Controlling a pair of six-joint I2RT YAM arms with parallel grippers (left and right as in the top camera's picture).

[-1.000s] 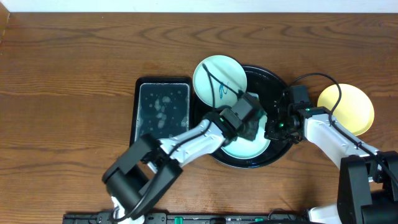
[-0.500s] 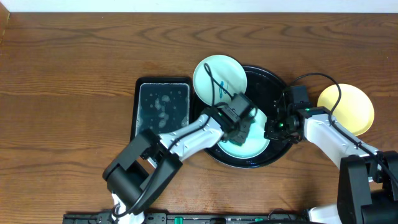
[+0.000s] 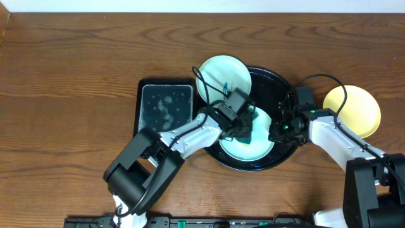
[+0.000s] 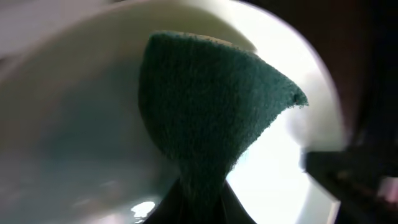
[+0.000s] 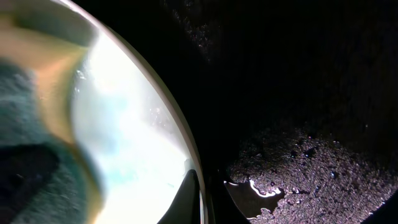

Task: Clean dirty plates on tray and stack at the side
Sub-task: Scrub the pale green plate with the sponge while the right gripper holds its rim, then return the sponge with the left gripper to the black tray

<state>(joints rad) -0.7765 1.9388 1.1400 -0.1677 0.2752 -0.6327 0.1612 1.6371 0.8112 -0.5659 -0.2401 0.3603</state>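
Note:
A pale mint plate (image 3: 248, 144) lies in the round black tray (image 3: 283, 88). My left gripper (image 3: 243, 126) is shut on a dark green sponge (image 4: 211, 118) and presses it on this plate (image 4: 74, 124). My right gripper (image 3: 276, 131) is shut on the plate's right rim (image 5: 186, 149), one finger (image 5: 189, 193) on top. A second mint plate (image 3: 218, 73) with a teal squiggle leans on the tray's upper-left rim. The pale yellow plate (image 3: 357, 111) sits on the table right of the tray.
A rectangular black sponge tray (image 3: 166, 111) with soapy water stands left of the round tray. Wet droplets cover the tray floor (image 5: 298, 162). A black cable loops over the right arm.
My left gripper has moved the sponge leftwards across the plate. The right gripper has held still on the rim.

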